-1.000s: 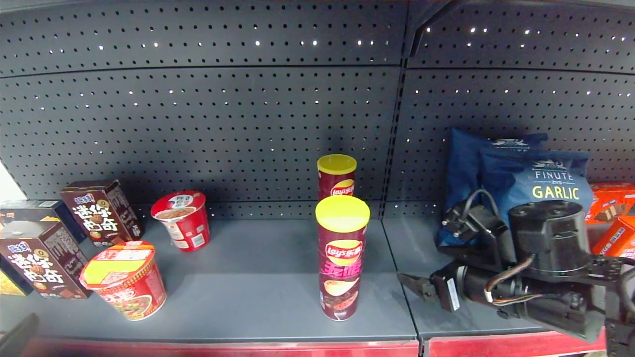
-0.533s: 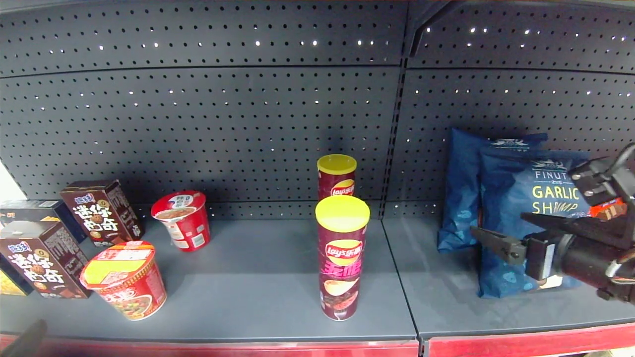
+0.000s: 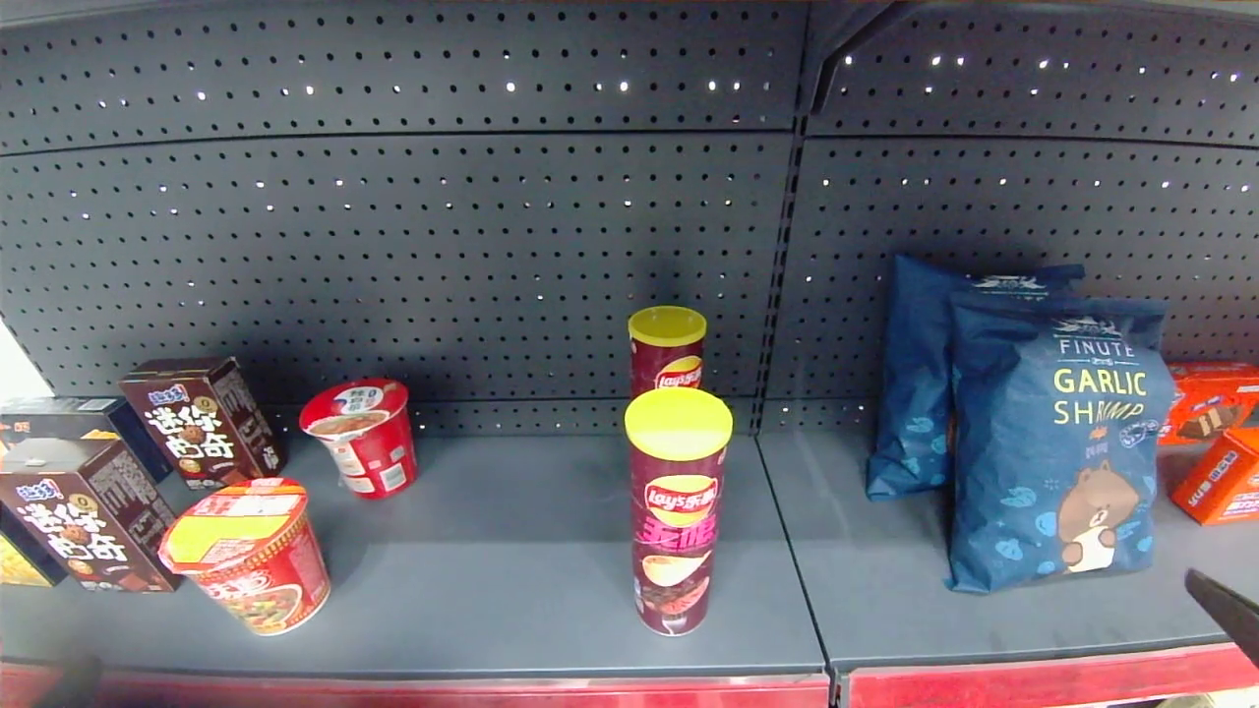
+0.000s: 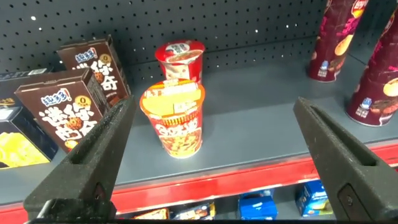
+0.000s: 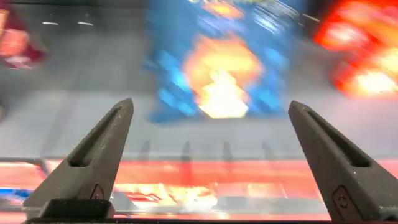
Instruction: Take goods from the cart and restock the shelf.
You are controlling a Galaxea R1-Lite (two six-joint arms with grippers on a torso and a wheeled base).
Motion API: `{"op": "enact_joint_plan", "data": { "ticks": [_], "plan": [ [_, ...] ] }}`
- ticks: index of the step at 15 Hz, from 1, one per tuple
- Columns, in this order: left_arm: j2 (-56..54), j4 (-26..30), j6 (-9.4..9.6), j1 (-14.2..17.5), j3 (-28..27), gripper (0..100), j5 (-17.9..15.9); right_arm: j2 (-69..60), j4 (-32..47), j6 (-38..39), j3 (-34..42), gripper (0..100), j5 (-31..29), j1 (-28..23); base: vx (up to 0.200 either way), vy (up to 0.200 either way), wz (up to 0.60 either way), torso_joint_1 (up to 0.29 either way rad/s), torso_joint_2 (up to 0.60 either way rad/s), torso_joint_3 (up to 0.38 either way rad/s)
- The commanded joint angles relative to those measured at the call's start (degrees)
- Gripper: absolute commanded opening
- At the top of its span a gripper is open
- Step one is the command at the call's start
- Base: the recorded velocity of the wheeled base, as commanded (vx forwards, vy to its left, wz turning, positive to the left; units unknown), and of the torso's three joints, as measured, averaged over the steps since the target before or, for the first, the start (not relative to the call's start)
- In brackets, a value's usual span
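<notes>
Can (image 3: 679, 506) stands upright on shelf (image 3: 511, 575), lid up, 2nd can (image 3: 667, 352) behind. L claw (image 4: 213, 102) and R claw (image 5: 211, 102) both spread apart, empty.

My left pincer (image 4: 214, 102) is spread wide, nothing between its fingers (image 4: 93, 155), in front of the shelf (image 4: 261, 134). Between the fingers I see a noodle cup (image 4: 174, 121) upright near the shelf's red front edge, and a second cup (image 4: 180, 59) behind it, close to the pegboard (image 4: 249, 22). Beside the cups stands a brown box (image 4: 59, 106) with a rear box (image 4: 93, 62) behind it, and a black-and-yellow box (image 4: 15, 140) just beside the nearer one. On the cups' other side two cans (image 4: 336, 37) stand upright, well apart from them. Blue packs (image 4: 255, 205) sit below the shelf.
</notes>
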Motion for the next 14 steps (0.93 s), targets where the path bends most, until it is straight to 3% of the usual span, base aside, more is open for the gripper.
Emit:
{"op": "enact_joint_plan", "data": {
  "ticks": [1, 4, 6, 8, 12, 14],
  "plan": [
    [-0.56, -0.07, -0.01, -0.09, 0.78, 100, 0.00, -13.61, 7.28, -0.23, 1.91, 100, -0.37, -6.22, 0.000, 0.000, 0.00, 0.000, 0.00, 0.000],
    [-2.49, -0.07, -0.54, -0.62, 3.24, 100, -0.27, -23.90, 9.48, -1.37, 7.62, 100, 2.00, -4.46, 0.000, 0.000, 0.00, 0.000, 0.00, 0.000],
    [-5.21, -0.07, -0.89, -3.87, 5.70, 100, -0.18, -34.00, 11.59, -4.01, 12.46, 100, 4.11, -2.97, 0.000, 0.000, 0.00, 0.000, 0.00, 0.000],
    [-6.09, -0.07, -0.98, -4.93, 6.41, 100, 0.00, -36.29, 12.56, -3.48, 13.25, 100, 4.29, -3.49, 0.000, 0.000, 0.00, 0.000, 0.00, 0.000],
    [-6.80, -0.07, -1.07, -4.22, 9.22, 100, 1.05, -36.64, 13.43, -3.39, 13.07, 100, 5.78, -4.28, 0.000, 0.000, 0.00, 0.000, 0.00, 0.000],
    [-6.80, -0.16, -2.56, -1.76, 10.54, 100, 5.71, -39.54, 13.61, -3.04, 13.07, 100, 5.69, -6.13, 0.000, 0.000, 0.00, 0.000, 0.00, 0.000]
  ]
}}
